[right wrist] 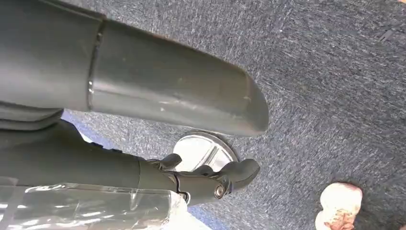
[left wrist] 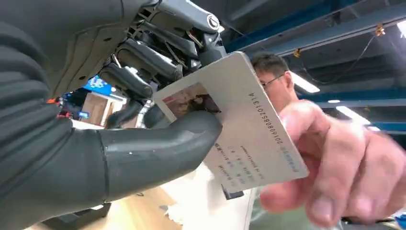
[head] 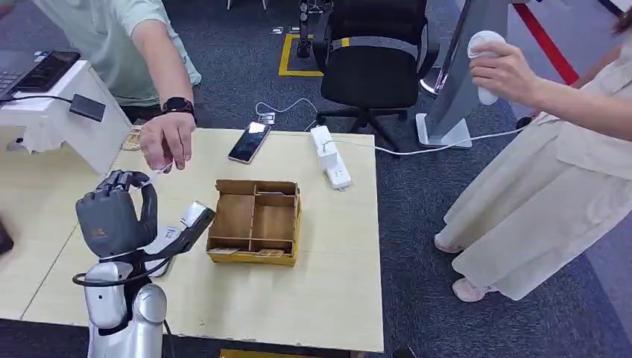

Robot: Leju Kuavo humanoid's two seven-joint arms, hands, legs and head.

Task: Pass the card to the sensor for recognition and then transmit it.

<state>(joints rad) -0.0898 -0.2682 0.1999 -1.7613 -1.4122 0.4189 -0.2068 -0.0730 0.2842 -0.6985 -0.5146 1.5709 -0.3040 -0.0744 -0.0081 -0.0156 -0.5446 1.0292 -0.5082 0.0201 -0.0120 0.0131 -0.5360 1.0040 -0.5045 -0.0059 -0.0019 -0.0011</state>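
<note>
Grey robot left hand (left wrist: 143,120) pinches thin white printed plastic card (left wrist: 239,129) between thumb and fingers; person's hand (left wrist: 344,163) grips opposite edge. Card stiff, light, slick: take by edges. Right hand (right wrist: 143,110) seemingly empty, fingers held open.

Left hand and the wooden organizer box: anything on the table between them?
In the head view, between the left hand and the wooden organizer box sits a small silver-topped device on a dark arm.
</note>
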